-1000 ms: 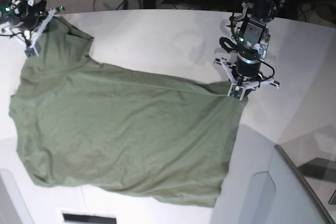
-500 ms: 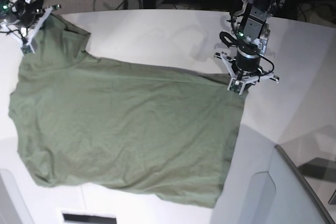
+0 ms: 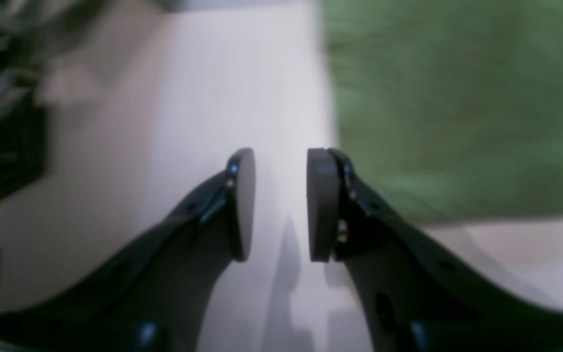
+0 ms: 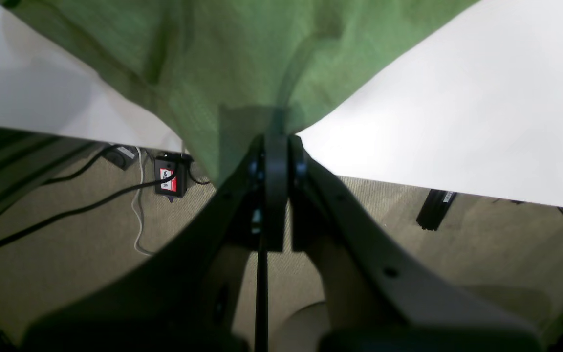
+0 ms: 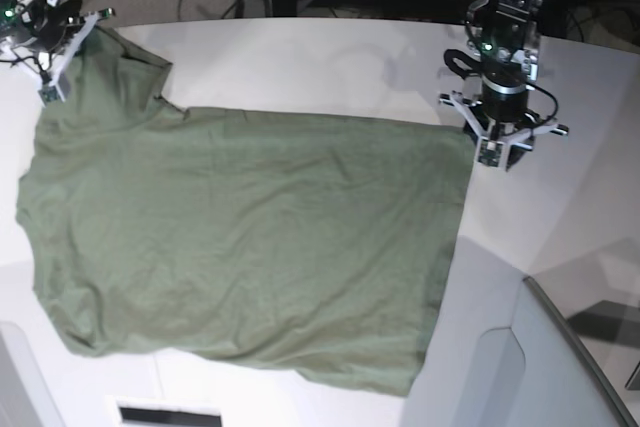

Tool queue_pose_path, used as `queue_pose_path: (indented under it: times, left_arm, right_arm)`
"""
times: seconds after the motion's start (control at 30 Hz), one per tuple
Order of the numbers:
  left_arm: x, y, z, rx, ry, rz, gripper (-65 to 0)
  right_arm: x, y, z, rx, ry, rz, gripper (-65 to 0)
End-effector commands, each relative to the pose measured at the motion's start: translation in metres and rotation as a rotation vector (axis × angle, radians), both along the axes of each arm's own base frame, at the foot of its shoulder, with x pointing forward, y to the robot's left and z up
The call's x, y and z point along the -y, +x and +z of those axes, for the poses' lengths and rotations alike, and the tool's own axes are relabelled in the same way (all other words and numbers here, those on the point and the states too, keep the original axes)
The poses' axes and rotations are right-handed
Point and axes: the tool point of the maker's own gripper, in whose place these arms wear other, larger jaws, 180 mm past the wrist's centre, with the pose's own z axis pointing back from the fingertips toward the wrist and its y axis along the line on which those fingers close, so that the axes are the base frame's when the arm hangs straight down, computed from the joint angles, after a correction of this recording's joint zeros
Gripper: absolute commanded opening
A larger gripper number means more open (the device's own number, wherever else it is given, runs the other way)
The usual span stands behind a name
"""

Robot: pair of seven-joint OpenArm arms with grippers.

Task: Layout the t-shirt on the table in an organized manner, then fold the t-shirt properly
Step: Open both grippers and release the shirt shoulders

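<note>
Overhead view. The t-shirt (image 5: 240, 247) lies spread nearly flat across the table (image 5: 330, 67), filling the area from about 9 o'clock to 5 o'clock of the tabletop, its long upper edge running straight toward 3 o'clock. One sleeve reaches up to 11 o'clock, at the table's far rim.

Left gripper (image 5: 497, 152), at 2 o'clock: it hangs just beside the shirt's upper corner. In the left wrist view the left gripper (image 3: 280, 205) has its jaws parted by a narrow gap with only bare white table between the pads (image 3: 321, 205); the green cloth (image 3: 457, 98) lies apart from them, toward 1 o'clock. It holds nothing.

Right gripper (image 5: 52, 72), at 11 o'clock: it sits at the tip of the sleeve. In the right wrist view the right gripper (image 4: 276, 146) has its jaws pressed together, pinching a gathered fold of the t-shirt (image 4: 242, 58), which fans out from the tips toward 12 o'clock over the table's edge (image 4: 457, 146). Carpet and cables (image 4: 66, 210) show below.
</note>
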Motion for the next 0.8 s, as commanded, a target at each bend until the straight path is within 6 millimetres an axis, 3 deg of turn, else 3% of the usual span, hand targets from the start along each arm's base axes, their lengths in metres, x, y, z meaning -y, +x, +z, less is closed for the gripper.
queue_pose_path:
  times: [0.0, 0.1, 0.2, 0.27, 0.33, 0.37, 0.43, 0.53, 0.77]
  left_arm:
    - [0.008, 0.011, 0.025, 0.085, -0.004, -0.030, -46.4]
    - [0.022, 0.023, 0.050, 0.159, -0.082, -0.036, -47.1]
    - [0.037, 0.038, 0.048, 0.175, -0.185, -0.024, -47.6]
    - [0.045, 0.044, 0.031, 0.137, -0.204, -0.033, -48.9]
    - [0.051, 0.049, 0.002, 0.064, -0.196, -0.048, -57.4]
    - [0.051, 0.048, -0.014, 0.024, -0.188, -0.049, -64.7]
    - [0.050, 0.046, -0.034, -0.029, -0.182, -0.044, -65.0]
    - [0.050, 0.042, -0.048, -0.063, -0.191, -0.022, -65.0]
    - [0.049, 0.028, -0.060, -0.100, -0.181, -0.020, -65.0]
  right_arm:
    - [0.005, 0.004, 0.007, 0.020, -0.016, 0.010, -65.0]
    - [0.005, 0.004, 0.007, 0.020, -0.016, 0.010, -65.0]
    - [0.005, 0.004, 0.007, 0.020, -0.016, 0.010, -65.0]
    - [0.005, 0.004, 0.007, 0.020, -0.016, 0.010, -65.0]
    - [0.005, 0.004, 0.007, 0.020, -0.016, 0.010, -65.0]
    - [0.005, 0.004, 0.007, 0.020, -0.016, 0.010, -65.0]
    - [0.005, 0.004, 0.007, 0.019, -0.017, 0.010, -65.0]
    - [0.006, 0.004, 0.007, 0.020, -0.017, 0.009, -65.0]
    - [0.006, -0.004, 0.005, 0.001, -0.019, 0.010, -65.0]
